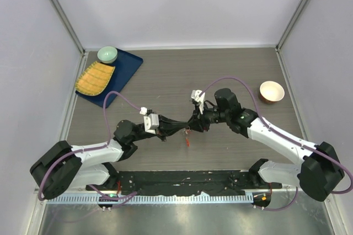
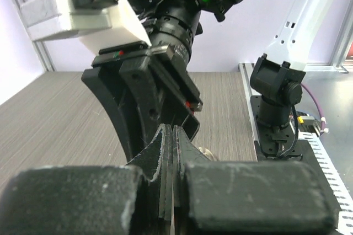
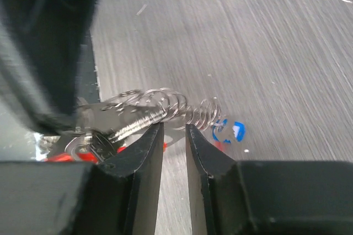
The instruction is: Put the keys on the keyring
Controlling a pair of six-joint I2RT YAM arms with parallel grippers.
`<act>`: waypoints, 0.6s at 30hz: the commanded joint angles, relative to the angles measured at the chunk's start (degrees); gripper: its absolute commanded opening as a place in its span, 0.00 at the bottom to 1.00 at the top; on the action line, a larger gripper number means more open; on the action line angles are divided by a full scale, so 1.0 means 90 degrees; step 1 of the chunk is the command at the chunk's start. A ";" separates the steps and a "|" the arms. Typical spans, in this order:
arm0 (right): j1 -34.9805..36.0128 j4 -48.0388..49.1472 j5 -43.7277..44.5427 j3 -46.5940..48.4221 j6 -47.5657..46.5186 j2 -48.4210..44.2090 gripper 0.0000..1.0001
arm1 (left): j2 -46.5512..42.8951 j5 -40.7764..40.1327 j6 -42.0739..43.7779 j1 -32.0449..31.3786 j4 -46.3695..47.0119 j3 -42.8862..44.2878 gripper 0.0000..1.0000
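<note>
Pale grey coiled keyring (image 3: 182,107) hangs between both gripper tips, mid-table, small red tag (image 3: 237,130) dangling. Plain silver key (image 3: 135,126) lies against coil; threaded or not, cannot tell. Right gripper (image 3: 174,133) narrowly parted, empty. Left gripper (image 2: 172,141) clamped shut. Threading looks unfinished.

Keyring (image 3: 179,107) coiled, silver key (image 3: 135,126) alongside; red tag (image 3: 238,131) dangling.

Blocked at the middle of the surface (image 1: 220,72): left gripper (image 2: 173,135) and right gripper (image 3: 174,130) tip to tip, keyring (image 3: 176,108) at their tips. Only a narrow slot between the right gripper's parted jaws. Open behind and to either side. Hemmed back left by tray (image 1: 131,64), back right by cup (image 1: 271,91), walls (image 1: 33,53) beyond.
</note>
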 commanded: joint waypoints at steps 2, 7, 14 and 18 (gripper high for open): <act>0.0043 0.0459 0.0791 -0.0132 0.0187 -0.0308 0.29 | -0.0064 -0.0003 -0.0070 -0.0041 0.1864 0.0238 0.00; 0.0043 0.0235 0.1393 -0.0269 0.0245 -0.0855 0.29 | 0.0024 -0.0334 0.0076 -0.0041 0.1864 0.0101 0.00; 0.0043 0.0292 0.2344 -0.0785 0.0469 -0.2182 0.32 | 0.0151 -0.0891 0.0213 -0.0041 0.1952 -0.0035 0.00; 0.0043 0.1511 0.1858 -0.1449 0.0762 -0.2837 0.35 | 0.0170 -0.0999 0.0184 -0.0041 0.1943 -0.0016 0.00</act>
